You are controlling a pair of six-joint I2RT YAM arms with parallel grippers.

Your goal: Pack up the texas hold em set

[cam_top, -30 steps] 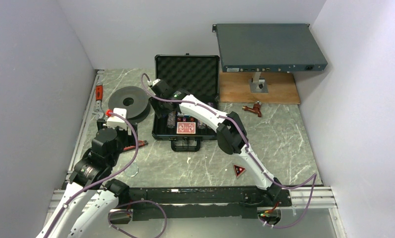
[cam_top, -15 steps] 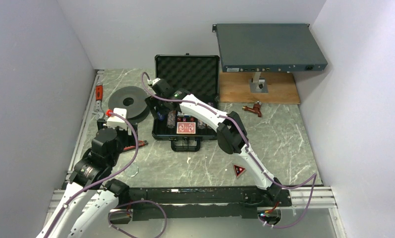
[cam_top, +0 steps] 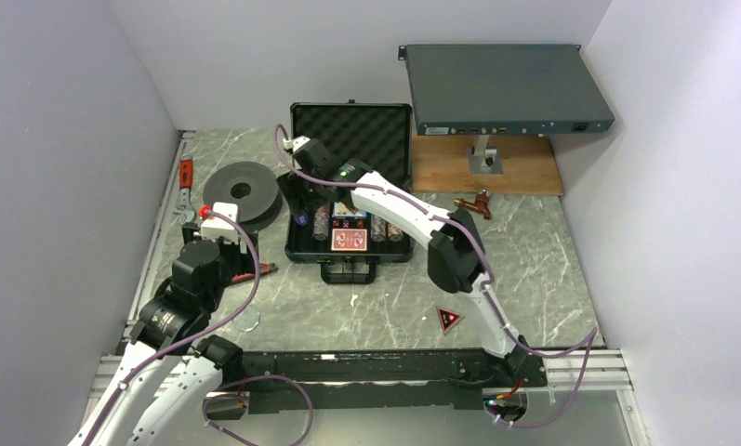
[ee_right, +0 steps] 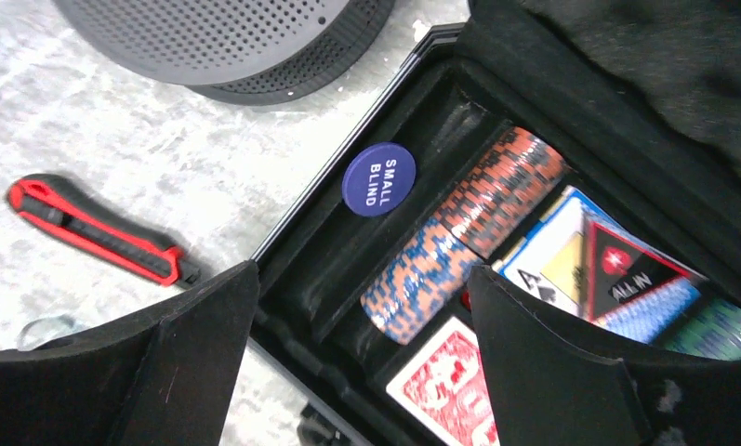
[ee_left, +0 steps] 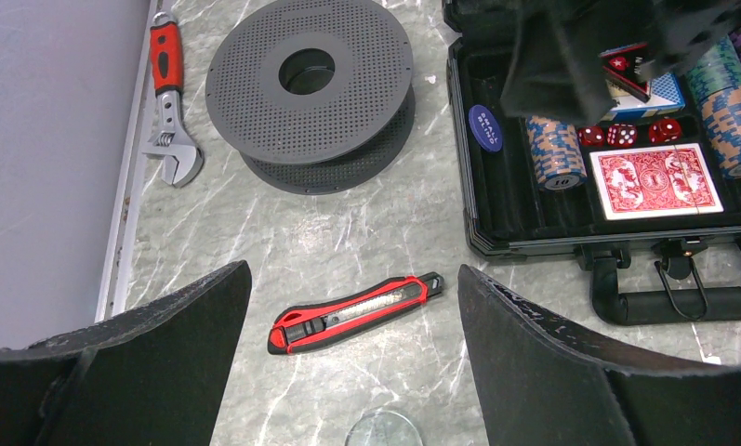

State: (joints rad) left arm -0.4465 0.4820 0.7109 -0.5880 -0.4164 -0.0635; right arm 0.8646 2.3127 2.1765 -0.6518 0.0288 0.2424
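Fingers (ee_right: 176, 372) on the right gripper (ee_right: 362, 283) are spread wide with nothing between them. They hang over the left end of the black hard briefcase (ee_left: 534, 243), just above the blue round "small blind" button (ee_right: 378, 178), which lies in the side slot beside an orange-and-blue striped chip stack (ee_right: 459, 237). My guess is that slot is where the button belongs.

Left gripper (ee_left: 352, 279) has its fingers apart too, empty, parked over the grey marbled counter (cam_top: 534, 260) near a red-and-black utility knife (ee_left: 357, 311), out of the way.

Briefcase sits open mid-counter with its foam lid up at the back and the red card deck (ee_left: 657, 180) in front. One red-black triangular marker (cam_top: 448, 321) lies outside by the right arm, so packing isn't done. White walls box everything in.
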